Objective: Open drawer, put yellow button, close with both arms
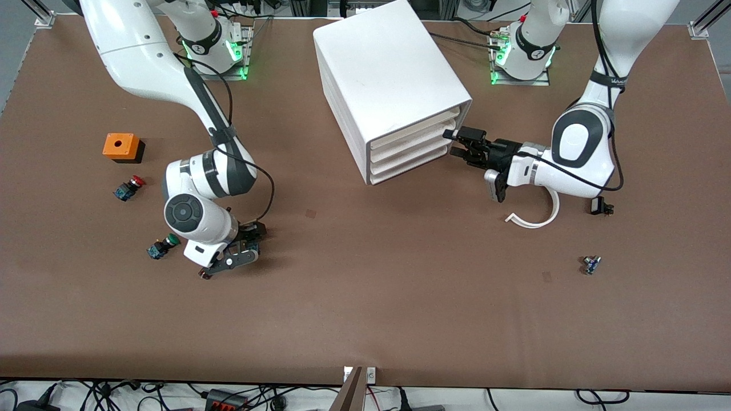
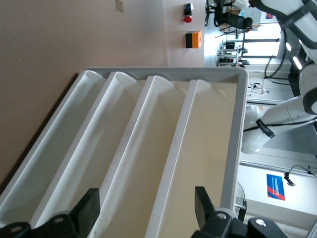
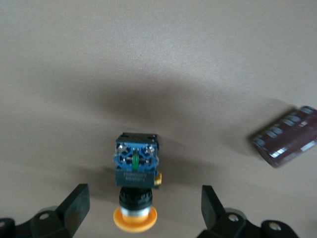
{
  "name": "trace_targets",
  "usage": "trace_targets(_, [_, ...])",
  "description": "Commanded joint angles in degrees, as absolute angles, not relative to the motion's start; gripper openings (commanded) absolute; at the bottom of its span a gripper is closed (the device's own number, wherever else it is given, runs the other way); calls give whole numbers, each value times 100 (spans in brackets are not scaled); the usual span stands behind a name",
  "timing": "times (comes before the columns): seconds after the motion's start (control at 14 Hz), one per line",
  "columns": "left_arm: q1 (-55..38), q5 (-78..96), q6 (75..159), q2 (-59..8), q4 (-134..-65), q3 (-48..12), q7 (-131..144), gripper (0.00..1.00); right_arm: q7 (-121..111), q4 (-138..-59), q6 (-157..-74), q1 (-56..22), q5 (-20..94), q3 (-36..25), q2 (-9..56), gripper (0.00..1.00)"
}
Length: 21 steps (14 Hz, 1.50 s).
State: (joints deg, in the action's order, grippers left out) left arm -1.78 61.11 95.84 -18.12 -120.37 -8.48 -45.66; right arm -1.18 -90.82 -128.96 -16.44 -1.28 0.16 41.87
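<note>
Yellow button [image 3: 135,179]: hidden in the front view under the right gripper [image 1: 243,251] and its wrist; seen only in the right wrist view, cap just inside the frame edge.

Right gripper in its wrist view: only finger tips [image 3: 75,204] in frame, body cut off.

Dark printed cylinder [image 3: 288,136] beside the button: blurred, cannot identify.

Left gripper [image 1: 460,144]: tips at the cabinet [image 1: 388,85] front; contact with a drawer front cannot be told. Left wrist view cuts off the drawer fronts [image 2: 148,163] (four alike) at the frame edge.

Small part [image 1: 591,264] toward the left arm's end: too small to identify. Same for the black piece [image 1: 601,206] by the left arm.
</note>
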Motion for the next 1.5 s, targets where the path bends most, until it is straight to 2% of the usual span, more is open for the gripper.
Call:
trace_targets(0.0, [-141, 6528, 9423, -1793, -12242, -966, -4939, 83, -114, -8921, -13078, -1670, -9, 26, 4438, 100])
trace_targets(0.21, [-184, 7040, 9360, -1898, -12463, -1037, -5553, 78, -114, -8921, -13192, -1679, 176, 26, 4465, 99])
trace_targets(0.43, [-185, 7040, 9360, -1995, -12524, -1046, -5774, 77, -114, -8921, -13201, -1679, 176, 26, 4474, 80])
trace_targets(0.57, [-193, 7092, 9360, -2004, -12577, -1055, -5809, 75, -114, -8921, -13192, -1679, 176, 26, 4465, 53])
trace_targets(0.64, [-193, 7223, 9369, -2021, -12655, -1116, -5923, 71, -114, -8921, -13192, -1670, 167, 26, 4465, 43])
trace_targets(0.71, [-193, 7390, 9387, -2039, -12691, -1160, -6028, 65, -149, -8921, -13192, -1670, 167, 18, 4465, 40])
trace_targets(0.86, [-202, 7471, 9378, -2092, -12771, -1187, -6082, 45, -193, -8912, -13192, -1661, 167, 18, 4439, 23])
trace_targets(0.93, [-202, 7471, 9387, -2118, -12788, -1187, -6091, 31, -211, -8825, -13158, -1670, 167, 18, 4412, 13])
trace_targets(1.0, [-193, 7471, 9378, -2170, -12788, -1187, -6091, 22, -220, -8702, -13096, -1670, 176, 18, 4386, 8])
trace_targets(1.07, [-193, 7471, 9369, -2188, -12788, -1195, -6082, 13, -228, -8545, -12939, -1670, 176, 18, 4377, 4])
trace_targets(1.14, [-193, 7471, 9369, -2197, -12797, -1187, -6082, 9, -229, -8334, -12720, -1670, 167, 18, 4377, 0])
trace_targets(1.29, [-193, 7471, 9360, -2250, -12788, -1195, -6056, 0, -229, -7781, -12053, -1687, 158, 26, 4299, 0])
trace_targets(1.43, [-141, 7471, 9360, -2259, -12718, -1187, -5881, 0, -220, -7402, -11516, -1801, 176, 18, 4149, 0])
